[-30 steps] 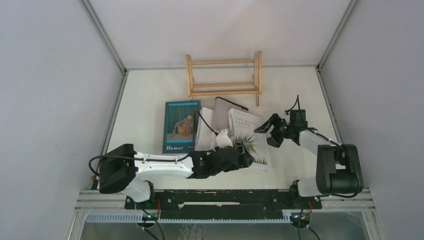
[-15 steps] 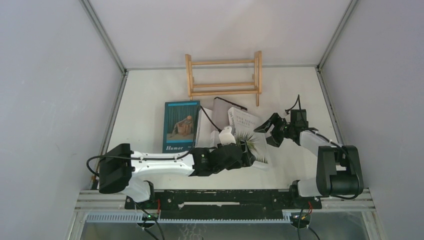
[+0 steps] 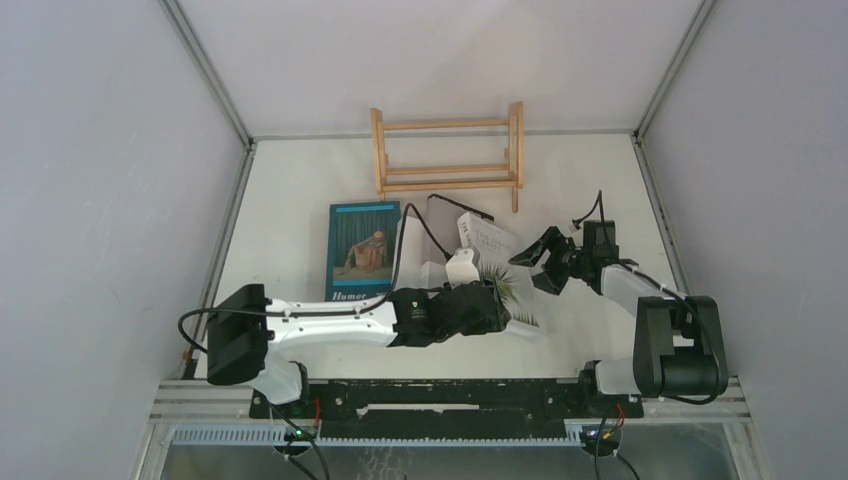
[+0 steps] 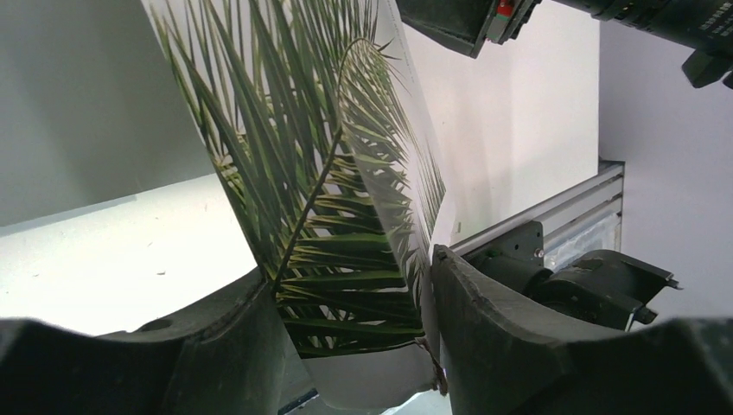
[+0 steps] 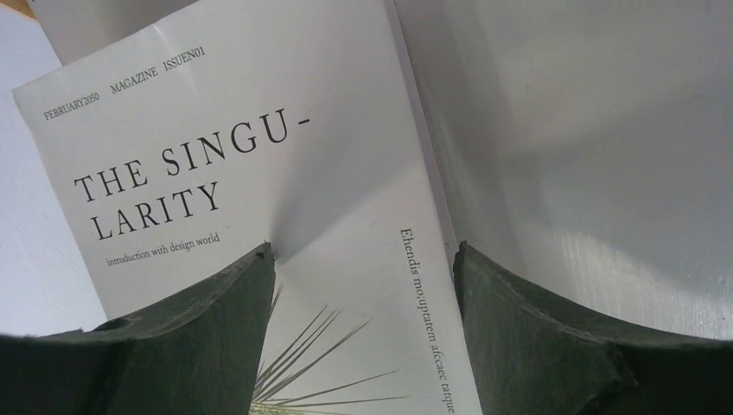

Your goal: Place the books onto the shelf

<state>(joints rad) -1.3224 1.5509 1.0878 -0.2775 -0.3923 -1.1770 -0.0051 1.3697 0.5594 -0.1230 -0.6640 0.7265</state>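
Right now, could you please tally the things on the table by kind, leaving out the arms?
Books in view: 4 (teal "Humor", plain white book, grey book, "The Singularity")
Wooden shelf: 1
Total: 5

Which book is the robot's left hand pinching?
The white book with the green palm leaf: its end sits between the fingers of the left gripper. The teal Humor book lies flat, untouched.

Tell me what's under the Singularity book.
Under The Singularity book, a corner of the grey book seems tucked at its far edge. The cover hides anything else beneath.
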